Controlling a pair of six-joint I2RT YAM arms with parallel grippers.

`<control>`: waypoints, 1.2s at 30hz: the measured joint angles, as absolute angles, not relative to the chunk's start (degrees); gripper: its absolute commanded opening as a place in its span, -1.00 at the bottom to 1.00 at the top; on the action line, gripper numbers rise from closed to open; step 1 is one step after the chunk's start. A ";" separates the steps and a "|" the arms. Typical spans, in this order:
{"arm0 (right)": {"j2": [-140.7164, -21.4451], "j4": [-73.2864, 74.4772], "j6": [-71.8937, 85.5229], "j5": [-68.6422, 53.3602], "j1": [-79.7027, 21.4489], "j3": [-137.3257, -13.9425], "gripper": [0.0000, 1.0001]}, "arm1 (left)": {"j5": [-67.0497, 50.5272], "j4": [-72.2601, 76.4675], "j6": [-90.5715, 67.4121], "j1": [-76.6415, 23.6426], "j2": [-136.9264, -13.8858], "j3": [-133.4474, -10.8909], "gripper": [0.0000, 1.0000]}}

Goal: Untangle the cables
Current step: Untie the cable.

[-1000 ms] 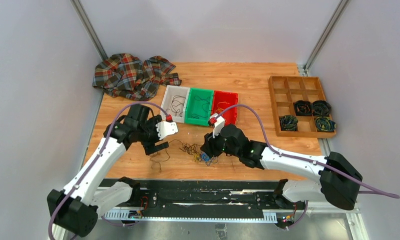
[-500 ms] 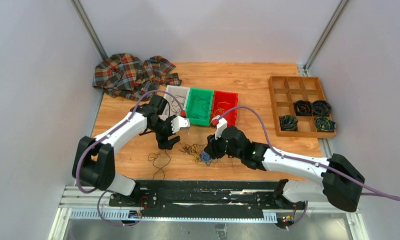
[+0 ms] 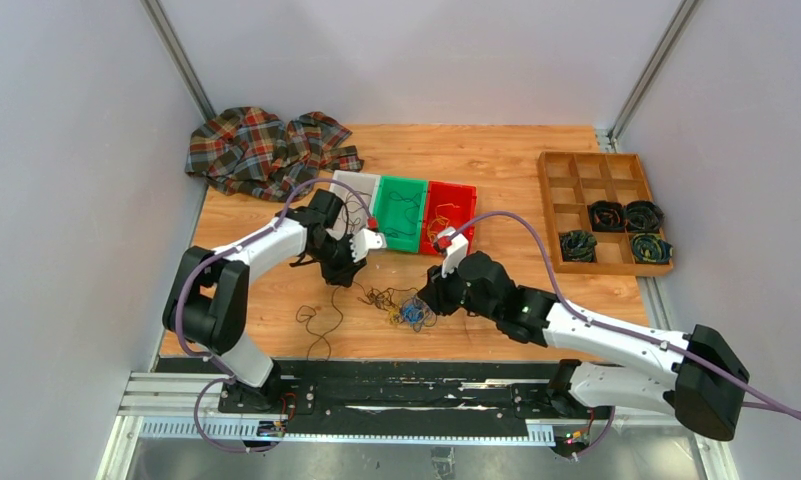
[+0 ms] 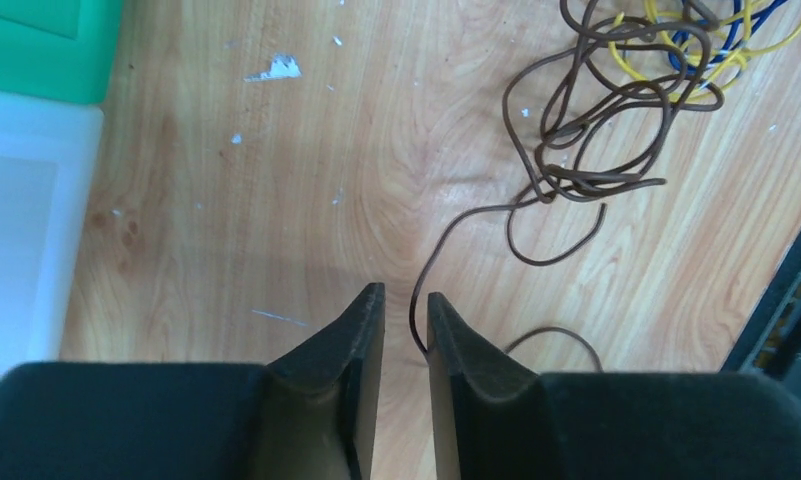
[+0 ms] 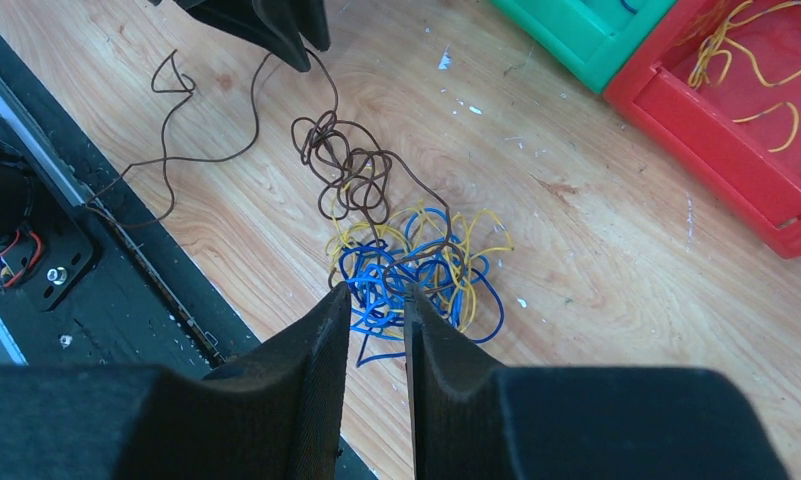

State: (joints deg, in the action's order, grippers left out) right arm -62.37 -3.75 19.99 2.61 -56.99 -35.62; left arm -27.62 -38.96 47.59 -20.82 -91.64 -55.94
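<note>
The cables [image 3: 409, 311] lie as a small clump on the wooden table, blue and yellow loops [image 5: 421, 268] knotted with a brown wire [image 5: 348, 178]. The brown wire's tail [image 4: 576, 165] runs left from the clump. My left gripper [image 4: 404, 296] is low over the table, its jaws a narrow gap apart, and the brown tail passes between them beside the right finger. My right gripper [image 5: 376, 292] hovers well above the table at the clump's right side, jaws slightly apart, with blue loops lying on the table below the fingertips. In the top view the left gripper [image 3: 350, 281] is left of the clump and the right gripper [image 3: 429, 300] is right of it.
White [image 3: 344, 190], green [image 3: 400, 232] and red [image 3: 463, 190] bins stand in a row behind the clump, with wires inside. A wooden compartment tray [image 3: 550, 215] holds dark coiled bundles at the right. A plaid cloth [image 3: 266, 150] lies at the back left. A black rail [image 5: 126, 270] borders the near edge.
The left arm swung right and forward to the brown wire's tail, and its jaws narrowed from wide. The right gripper shifted slightly right at the clump, and its jaws narrowed too.
</note>
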 measured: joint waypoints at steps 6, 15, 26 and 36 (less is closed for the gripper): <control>-61.01 -2.72 19.38 4.64 -56.99 -35.31 -0.38 | -30.57 -43.00 47.70 -20.82 -91.15 -56.36 -0.99; -66.04 -6.70 18.04 8.51 -61.12 -40.71 -0.08 | -34.92 -50.04 38.76 -20.80 -76.16 -64.64 -0.99; -76.29 -15.66 18.68 8.75 -65.36 -46.81 -0.18 | -38.06 -55.79 33.30 -20.86 -69.49 -67.18 -0.99; -80.71 -19.09 21.28 7.14 -65.36 -47.09 -0.65 | -39.16 -56.75 31.07 -21.56 -67.05 -68.42 -0.99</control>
